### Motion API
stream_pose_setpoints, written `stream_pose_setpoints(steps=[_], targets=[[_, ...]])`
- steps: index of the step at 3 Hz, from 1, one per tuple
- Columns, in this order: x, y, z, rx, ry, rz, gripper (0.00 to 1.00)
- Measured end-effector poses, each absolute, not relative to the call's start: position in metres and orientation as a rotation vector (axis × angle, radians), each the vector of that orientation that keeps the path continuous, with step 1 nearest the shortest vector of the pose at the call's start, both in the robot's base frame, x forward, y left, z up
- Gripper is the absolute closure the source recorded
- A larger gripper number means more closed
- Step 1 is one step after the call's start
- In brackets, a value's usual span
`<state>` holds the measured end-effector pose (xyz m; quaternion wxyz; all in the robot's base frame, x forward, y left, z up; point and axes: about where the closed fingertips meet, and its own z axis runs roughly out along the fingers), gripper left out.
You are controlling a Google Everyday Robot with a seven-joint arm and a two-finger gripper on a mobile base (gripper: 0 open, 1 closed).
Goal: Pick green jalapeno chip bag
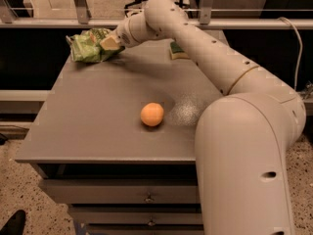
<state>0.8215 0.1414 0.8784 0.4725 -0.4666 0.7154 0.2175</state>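
The green jalapeno chip bag is a crinkly light-green foil bag at the far left corner of the grey table. My gripper is at the bag's right end, shut on it. The pale fingertip presses into the foil. The bag seems slightly raised at the gripper's end, and its left part hangs by the table's far left edge. My arm reaches in from the right, across the back of the table.
An orange ball lies near the table's middle. A yellow sponge with a dark-green top sits at the back, partly hidden behind my arm. A railing runs behind the table. Drawers are below its front edge.
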Motion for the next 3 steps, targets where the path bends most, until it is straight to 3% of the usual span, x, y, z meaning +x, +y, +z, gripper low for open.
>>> stream_pose_setpoints(steps=[1, 3], targets=[[0.812, 0.123, 0.908, -1.115, 1.680, 0.526, 1.00], [0.777, 0.077, 0.981, -1.016, 1.477, 0.639, 1.00]])
